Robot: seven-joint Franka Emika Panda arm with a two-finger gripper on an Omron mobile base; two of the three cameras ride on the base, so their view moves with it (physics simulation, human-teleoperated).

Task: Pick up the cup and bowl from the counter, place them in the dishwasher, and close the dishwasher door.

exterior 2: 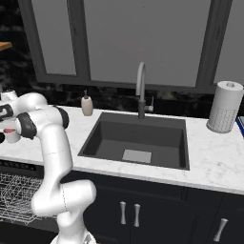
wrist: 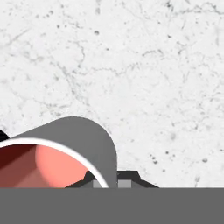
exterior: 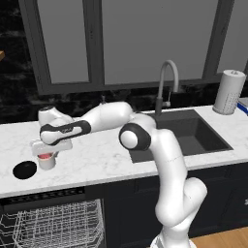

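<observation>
The cup [exterior: 46,161], pale grey outside and red-pink inside, stands on the white marble counter [exterior: 97,157] at the left. My gripper [exterior: 47,154] comes down on it from above and is shut on it. In the hand view the cup [wrist: 74,144] has its near wall pinched between the dark fingertips [wrist: 131,180] of the gripper [wrist: 113,183]. The black bowl [exterior: 24,169] lies just left of the cup, apart from it. Below the counter's front edge the dishwasher [exterior: 43,197] shows its white wire rack [exterior: 53,225]. The dishwasher door is out of view.
A dark sink [exterior: 189,133] with a grey faucet [exterior: 167,82] sits to the right of the arm. A beige soap dispenser [exterior 2: 87,105] stands behind the sink's left corner. A paper towel roll [exterior: 228,92] stands at the far right.
</observation>
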